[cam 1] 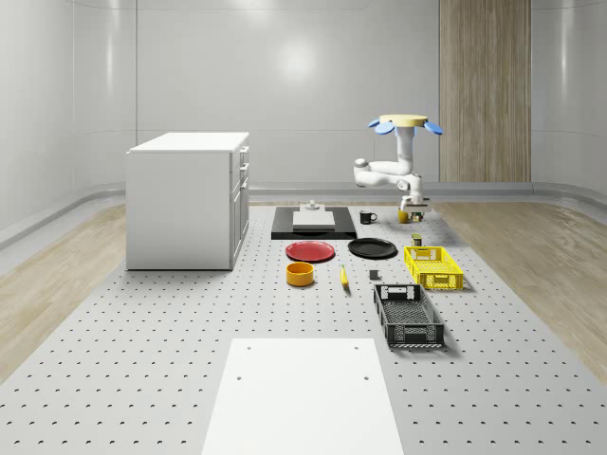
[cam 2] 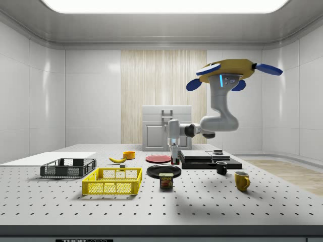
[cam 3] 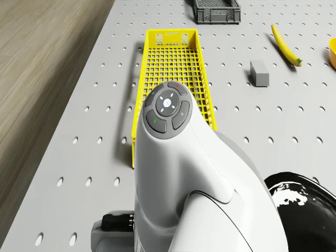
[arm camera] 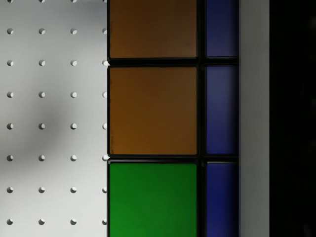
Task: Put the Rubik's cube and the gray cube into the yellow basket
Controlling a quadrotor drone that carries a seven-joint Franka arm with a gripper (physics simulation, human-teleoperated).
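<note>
The Rubik's cube point(arm camera: 153, 111) sits close under the wrist camera, showing orange and green tiles and a blue side, with the perforated table well below it. My gripper point(cam 2: 175, 159) points down and is shut on this cube, well above the table to the right of the black plate point(cam 2: 163, 171). The drone point(cam 1: 405, 123) hovers over the table's far right part, beyond the yellow basket point(cam 1: 433, 267). That basket point(cam 3: 173, 79) holds nothing. The gray cube point(cam 3: 259, 72) lies on the table between the basket and the banana point(cam 3: 286, 46); it is also a small block point(cam 1: 374, 275).
A black basket point(cam 1: 409, 316) stands in front of the yellow one. A red plate point(cam 1: 310, 251), an orange bowl point(cam 1: 300, 274), a black mug point(cam 1: 367, 217), a yellow mug point(cam 2: 242, 180) and a can point(cam 2: 166, 180) stand around. A white cabinet point(cam 1: 188, 201) is at the left.
</note>
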